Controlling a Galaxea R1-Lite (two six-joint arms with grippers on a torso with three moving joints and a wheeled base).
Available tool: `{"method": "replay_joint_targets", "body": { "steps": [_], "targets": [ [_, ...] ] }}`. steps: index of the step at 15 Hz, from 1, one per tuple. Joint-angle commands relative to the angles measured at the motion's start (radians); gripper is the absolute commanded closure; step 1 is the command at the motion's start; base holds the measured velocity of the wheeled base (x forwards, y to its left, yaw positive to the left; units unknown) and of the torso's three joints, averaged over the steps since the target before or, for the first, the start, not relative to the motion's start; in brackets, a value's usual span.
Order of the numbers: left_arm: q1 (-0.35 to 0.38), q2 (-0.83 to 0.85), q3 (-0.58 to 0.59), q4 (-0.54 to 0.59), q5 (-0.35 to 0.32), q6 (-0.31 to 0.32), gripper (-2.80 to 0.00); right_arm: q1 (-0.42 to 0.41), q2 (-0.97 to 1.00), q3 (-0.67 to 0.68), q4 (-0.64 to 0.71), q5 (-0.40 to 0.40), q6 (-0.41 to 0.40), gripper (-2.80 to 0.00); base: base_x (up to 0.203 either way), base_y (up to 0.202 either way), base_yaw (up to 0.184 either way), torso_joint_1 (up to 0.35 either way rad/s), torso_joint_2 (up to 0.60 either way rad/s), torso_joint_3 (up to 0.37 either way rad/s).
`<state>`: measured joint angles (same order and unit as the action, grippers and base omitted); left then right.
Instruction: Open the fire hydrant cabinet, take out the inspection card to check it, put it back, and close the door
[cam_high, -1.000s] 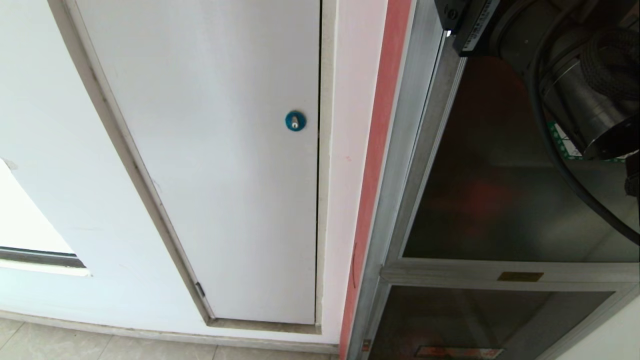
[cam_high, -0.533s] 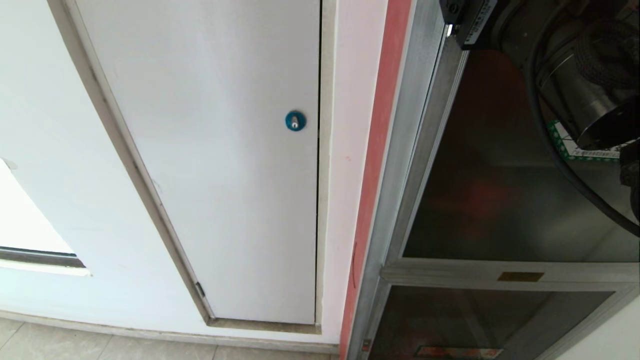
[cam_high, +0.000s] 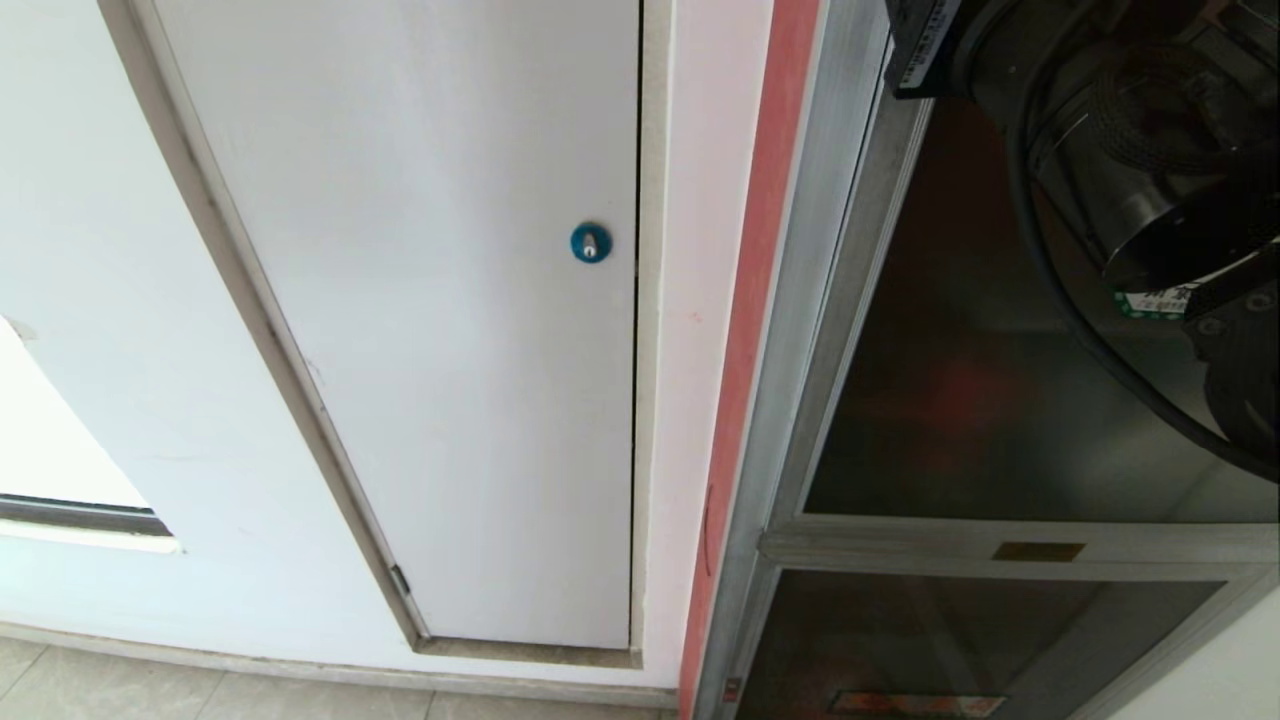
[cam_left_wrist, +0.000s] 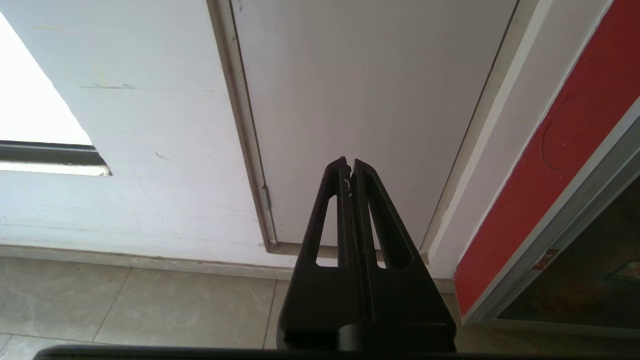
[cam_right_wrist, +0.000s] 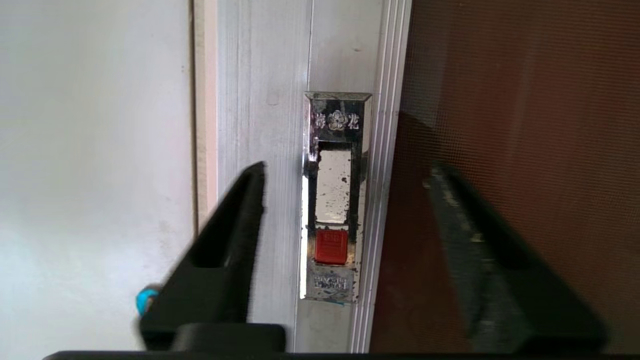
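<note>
The fire hydrant cabinet (cam_high: 800, 400) stands at the right, silver-framed, with a brass plate (cam_high: 1038, 551) on its crossbar. Its door (cam_high: 960, 400) of dark tinted glass is closed, and my right arm (cam_high: 1150, 150) covers most of its green-edged sticker (cam_high: 1155, 300). In the right wrist view, my right gripper (cam_right_wrist: 347, 170) is open in front of the door (cam_right_wrist: 525, 125). A chrome latch (cam_right_wrist: 335, 200) with a red button (cam_right_wrist: 330, 246) lies between its fingers, untouched. My left gripper (cam_left_wrist: 349, 162) is shut and empty, held in the air well above the floor. The inspection card is hidden.
A plain white panel (cam_high: 450, 350) with a blue round lock (cam_high: 590, 242) fills the wall to the left of the cabinet. A red strip (cam_high: 760, 300) runs between them. A smaller glass door (cam_high: 950, 640) sits below the crossbar. Tiled floor (cam_left_wrist: 125, 305) lies below.
In the head view my right arm has shifted down and left across the glass door, covering more of the green-edged sticker. The left arm, panel and cabinet have not moved.
</note>
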<state>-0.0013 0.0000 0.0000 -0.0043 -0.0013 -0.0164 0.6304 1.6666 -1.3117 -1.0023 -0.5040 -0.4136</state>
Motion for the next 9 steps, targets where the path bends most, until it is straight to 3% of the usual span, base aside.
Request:
{"method": "replay_joint_targets", "body": {
  "steps": [1, 9],
  "targets": [
    [0.000, 0.000, 0.000, 0.000, 0.001, 0.000, 0.00, -0.006, 0.009, 0.003, -0.004, -0.007, -0.004, 0.00, 0.000, 0.000, 0.000, 0.000, 0.00, 0.000],
    [0.000, 0.000, 0.000, 0.000, 0.000, 0.000, 0.00, -0.006, -0.007, 0.026, 0.036, -0.004, -0.012, 0.00, 0.000, 0.000, 0.000, 0.000, 0.00, 0.000]
  ]
}}
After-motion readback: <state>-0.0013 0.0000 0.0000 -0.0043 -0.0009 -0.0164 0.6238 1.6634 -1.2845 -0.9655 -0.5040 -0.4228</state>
